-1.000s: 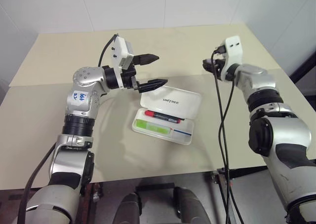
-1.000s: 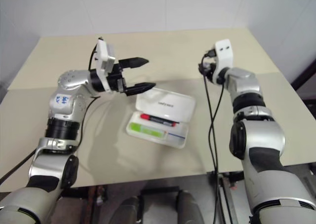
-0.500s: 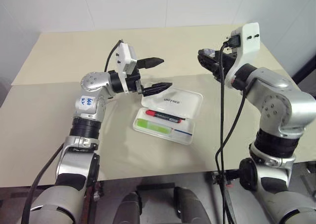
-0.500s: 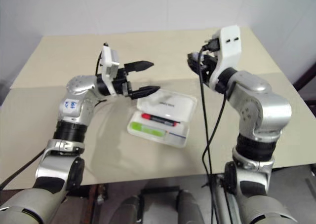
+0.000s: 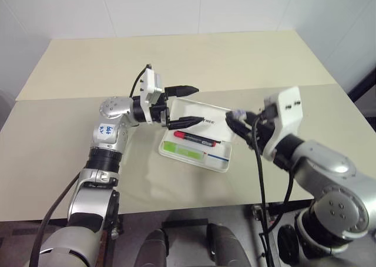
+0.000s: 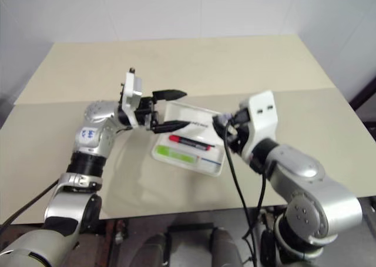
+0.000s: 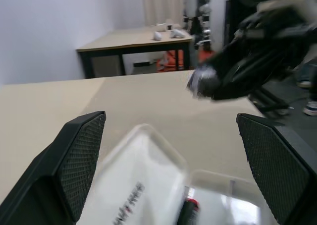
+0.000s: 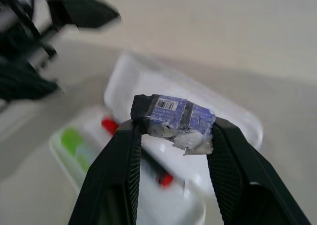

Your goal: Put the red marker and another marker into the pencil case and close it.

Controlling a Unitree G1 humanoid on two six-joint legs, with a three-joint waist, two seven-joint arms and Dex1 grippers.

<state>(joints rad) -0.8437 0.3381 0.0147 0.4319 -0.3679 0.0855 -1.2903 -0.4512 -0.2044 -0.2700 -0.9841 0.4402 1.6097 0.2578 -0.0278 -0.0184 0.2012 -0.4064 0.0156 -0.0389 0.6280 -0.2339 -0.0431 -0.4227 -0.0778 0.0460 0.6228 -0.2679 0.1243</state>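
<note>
The white pencil case (image 5: 222, 161) lies open on the table, its lid (image 5: 214, 115) raised at the back. In its tray lie the red marker (image 5: 197, 139), black with a red cap, and the lime-green marker (image 5: 184, 151) in front of it. My left gripper (image 5: 195, 105) is open and hovers at the lid's left end, one finger behind the lid and one in front. The lid (image 7: 133, 195) shows low between those fingers (image 7: 79, 160). My right gripper (image 5: 237, 121) is at the case's right end, shut on a small blue-wrapped block (image 8: 173, 120).
The beige table (image 5: 70, 137) stretches wide to the left and behind the case. A white wall stands behind its far edge. The right arm's black cable (image 5: 258, 179) hangs down past the table's front edge.
My right arm has drawn back and down from the far right of the table to the case's right end, still gripping the block. My left gripper has sunk slightly toward the lid.
</note>
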